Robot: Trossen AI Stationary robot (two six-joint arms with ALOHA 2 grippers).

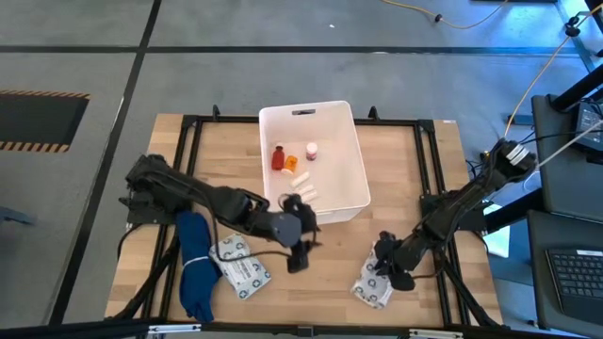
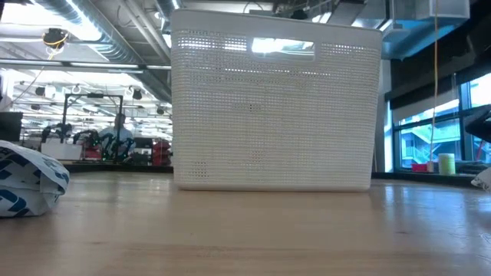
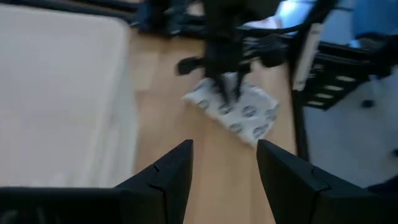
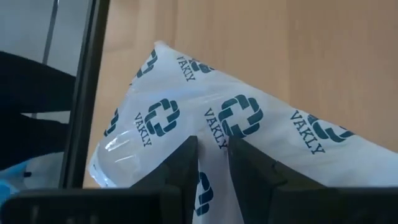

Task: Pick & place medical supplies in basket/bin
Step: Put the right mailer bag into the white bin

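Note:
The white bin (image 1: 361, 168) stands mid-table and fills the low view (image 2: 276, 107). In it lie a red bottle (image 1: 278, 158), an orange-topped vial (image 1: 291, 162) and short white cylinders (image 1: 302, 182). My left gripper (image 1: 303, 247) (image 3: 224, 149) hovers open near the bin's near corner, touching nothing. My right gripper (image 1: 386, 266) (image 4: 212, 140) is shut on a white printed packet (image 1: 370, 290) (image 4: 261, 124) near the table's right near corner. One more packet lies flat on the table left of the left gripper. My right gripper pinches a raised fold in the middle of the packet (image 4: 214, 127) between its two fingers. It comes from above, slanting down. The film tents up toward the fingers, while the packet's outer edges (image 4: 124, 168) still lie on the table.
A blue cloth (image 1: 196, 266) lies by the left packet near the table's left near corner. A black frame (image 1: 424, 160) runs around the tabletop. Bare wood lies between the two grippers and right of the bin. One packet end (image 2: 31, 180) shows at the low view's left.

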